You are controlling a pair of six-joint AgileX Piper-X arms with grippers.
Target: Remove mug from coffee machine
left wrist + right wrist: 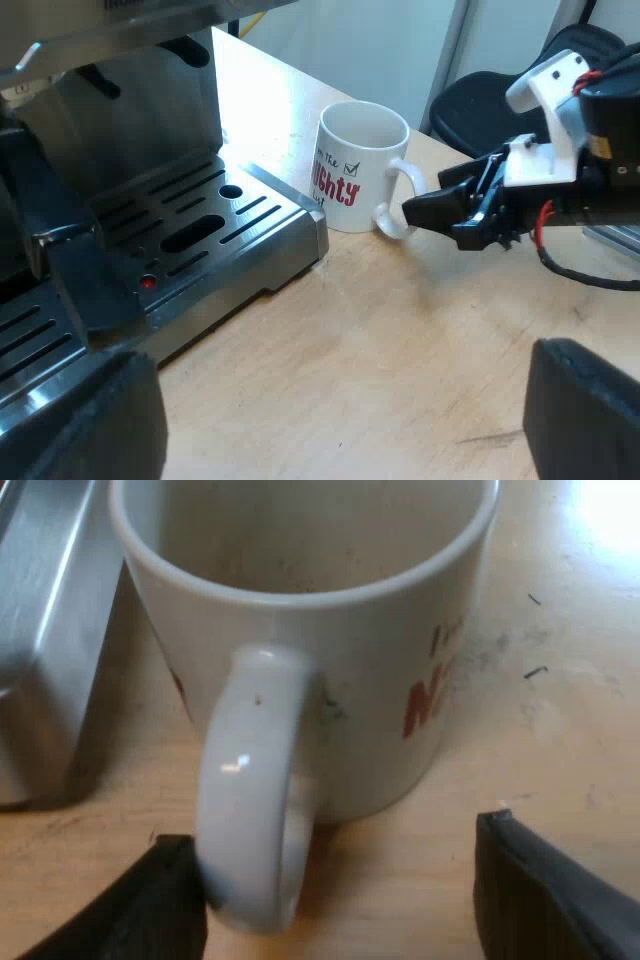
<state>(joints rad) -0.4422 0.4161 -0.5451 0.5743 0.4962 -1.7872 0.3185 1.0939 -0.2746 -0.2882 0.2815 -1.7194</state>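
A white mug [355, 165] with red lettering stands upright on the wooden table, just off the corner of the espresso machine's drip tray [200, 225]. My right gripper [420, 212] is at the mug's handle [395, 200]. In the right wrist view the mug [330, 680] is close and empty, and its handle [250, 790] reaches down beside one finger [150, 905]. My right gripper [340, 910] is open, with its other finger well clear of the handle. My left gripper [340, 420] is open above the bare table [400, 350], a short way from the mug.
The espresso machine [110, 120] rises over its slotted metal drip tray, close beside the mug. A black chair [480, 100] stands beyond the table's edge behind the mug. A metal corner of the machine [40, 630] sits next to the mug.
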